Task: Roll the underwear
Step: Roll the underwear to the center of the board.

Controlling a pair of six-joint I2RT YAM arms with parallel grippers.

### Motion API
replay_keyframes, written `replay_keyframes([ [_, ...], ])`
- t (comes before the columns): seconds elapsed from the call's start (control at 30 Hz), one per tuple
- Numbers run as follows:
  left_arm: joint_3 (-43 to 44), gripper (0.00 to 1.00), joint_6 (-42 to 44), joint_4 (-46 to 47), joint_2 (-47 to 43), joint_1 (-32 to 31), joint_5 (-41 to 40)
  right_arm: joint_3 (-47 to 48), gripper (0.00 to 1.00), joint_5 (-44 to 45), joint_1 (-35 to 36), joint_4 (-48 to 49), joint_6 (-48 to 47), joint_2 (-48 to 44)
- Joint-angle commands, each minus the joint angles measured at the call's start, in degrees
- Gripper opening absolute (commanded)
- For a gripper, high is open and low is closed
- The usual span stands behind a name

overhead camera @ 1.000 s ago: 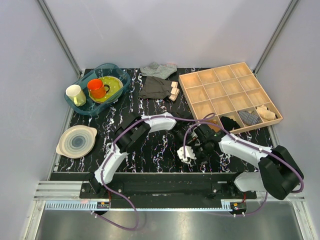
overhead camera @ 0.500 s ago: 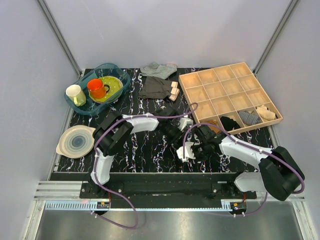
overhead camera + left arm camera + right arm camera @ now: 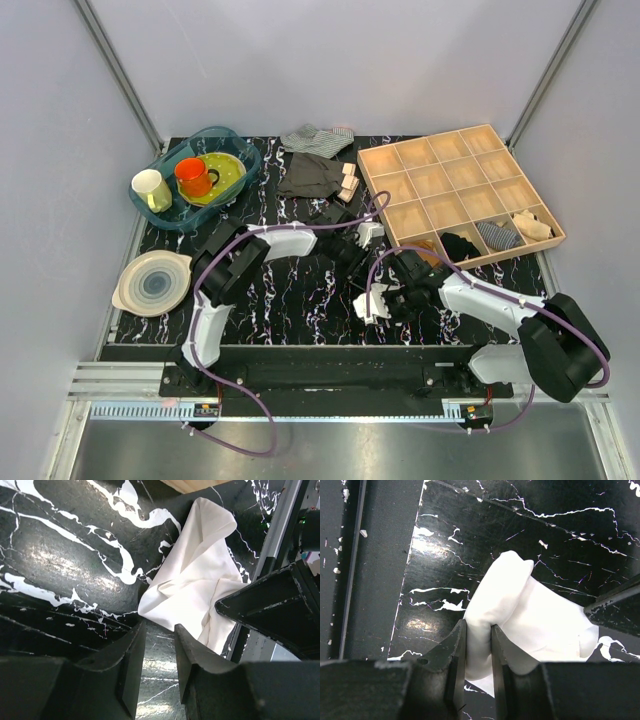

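Note:
The underwear (image 3: 535, 615) is a small crumpled white cloth lying on the black marble table. My right gripper (image 3: 478, 627) is shut on a bunched fold at its near edge; in the top view that gripper (image 3: 380, 300) holds the cloth (image 3: 372, 303) near the table's front. My left gripper (image 3: 159, 630) has its jaws a little apart with nothing between them, tips just short of the cloth's edge (image 3: 190, 580). In the top view the left gripper (image 3: 352, 248) sits just behind the right one.
The wooden compartment tray (image 3: 462, 190) stands at the back right with rolled cloths in its front cells. A dark grey garment (image 3: 310, 175), a striped cloth (image 3: 318, 138) and wooden blocks (image 3: 349, 183) lie behind. A blue basin (image 3: 195, 178) and a plate (image 3: 152, 282) are at the left.
My left arm has drawn back from the cloth, its gripper moving away from the right gripper toward the tray. The right gripper has stayed in place on the white cloth.

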Motion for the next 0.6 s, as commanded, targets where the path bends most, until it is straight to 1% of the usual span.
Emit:
replay_keyframes([
  [0.0,2.1,0.36,-1.5,2.1,2.2,-0.7,1.2,-1.7,0.28,4.9,0.1,-2.5,-0.2,0.8],
  [0.17,1.1,0.36,-1.7,2.1,3.5,-1.4,1.3,-1.5,0.27,4.9,0.1,-2.5,-0.1,0.6],
  [0.27,0.7,0.34,-1.7,2.0,4.2,-1.9,1.7,-1.3,0.27,5.0,0.1,-2.3,0.0,0.8],
  [0.37,0.7,0.26,-1.5,1.6,4.9,-2.6,2.2,-1.0,0.27,5.3,0.1,-2.3,-0.1,1.1],
  [0.4,0.9,0.15,-1.6,1.5,5.0,-2.7,2.3,-0.7,0.27,5.5,0.1,-2.4,-0.1,1.2],
  [0.47,0.9,0.03,-1.7,1.8,4.9,-2.5,2.3,-0.4,0.27,6.0,0.1,-2.6,-0.3,1.8],
  [0.5,0.3,0.0,-1.8,2.2,4.6,-2.6,2.0,0.0,0.27,6.2,0.1,-2.7,-0.7,2.0],
  [0.57,-1.0,0.0,-2.9,4.8,3.5,-2.2,0.8,0.3,0.24,6.7,0.1,-2.6,-1.1,2.5],
])
